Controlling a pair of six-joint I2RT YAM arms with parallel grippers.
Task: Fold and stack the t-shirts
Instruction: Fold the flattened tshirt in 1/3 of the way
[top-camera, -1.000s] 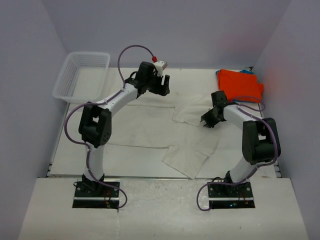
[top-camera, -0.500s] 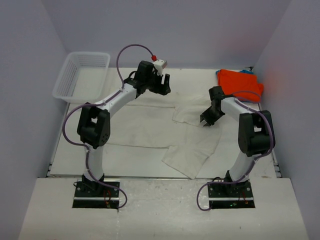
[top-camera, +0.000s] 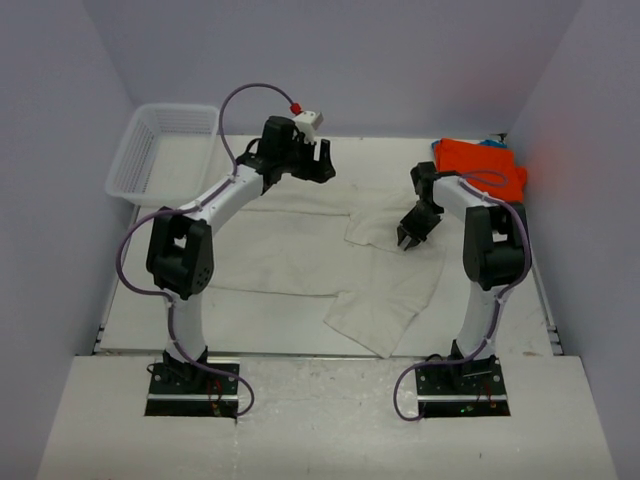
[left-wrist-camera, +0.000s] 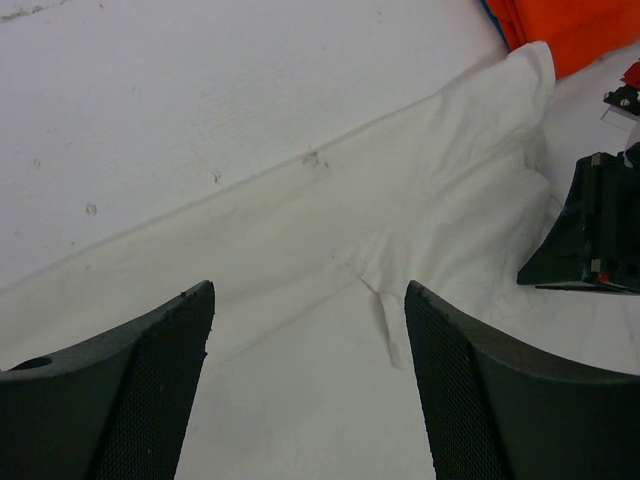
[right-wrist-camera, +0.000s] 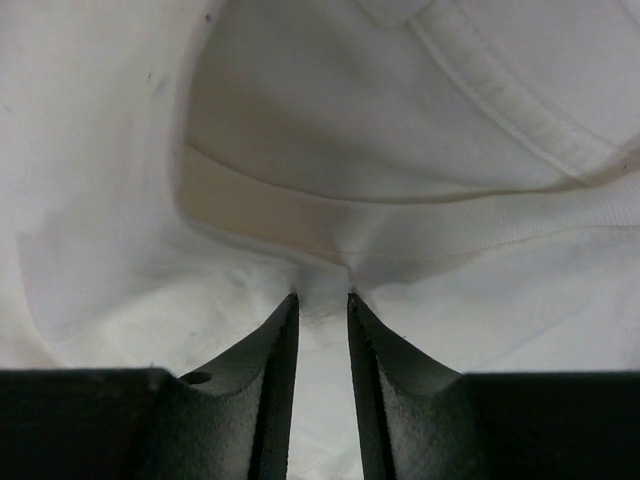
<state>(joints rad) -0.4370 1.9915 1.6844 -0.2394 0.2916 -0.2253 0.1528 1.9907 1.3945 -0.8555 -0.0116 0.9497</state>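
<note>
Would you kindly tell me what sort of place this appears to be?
Likely a robotics lab test cell: a left arm and right arm bolted at a white table, plain walls around it, a cream t-shirt spread out.

You're working in a robot lab cell, not a home. Plain lavender-grey panels (top-camera: 350, 60) box in a bare white desk (top-camera: 280, 320) on three sides. The left arm (top-camera: 215, 200) and right arm (top-camera: 490, 250) stand bolted at its near edge, trailing loose purple cables (top-camera: 232, 110). A white mesh basket (top-camera: 165, 150) sits at the far left corner.
</note>
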